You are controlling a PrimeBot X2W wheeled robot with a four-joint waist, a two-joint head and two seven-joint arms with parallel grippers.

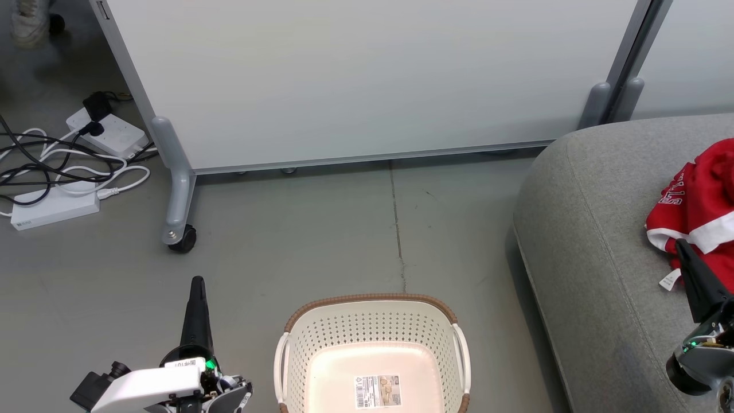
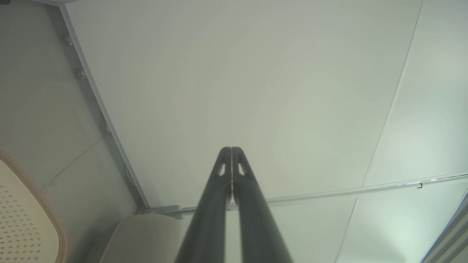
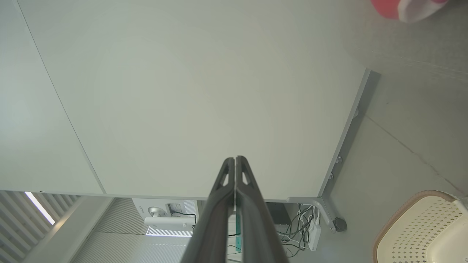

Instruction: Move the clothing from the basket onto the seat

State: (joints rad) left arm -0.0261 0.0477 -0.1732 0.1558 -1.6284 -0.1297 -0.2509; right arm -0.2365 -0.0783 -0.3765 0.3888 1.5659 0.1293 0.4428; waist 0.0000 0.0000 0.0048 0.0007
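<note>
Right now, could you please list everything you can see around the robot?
basket: one, cream with brown rim, floor at bottom centre, label on its base
clothing: one heap, red with white trim, on the seat
seat: one, grey, right side
partition: one, white with grey frame, behind the basket
power strips: two, white, floor at left
cables: several, black and white, around the power strips
shoe: one, pale, top left corner
left gripper: one, dark, shut, lower left
right gripper: one, dark, shut, lower right by the clothing
</note>
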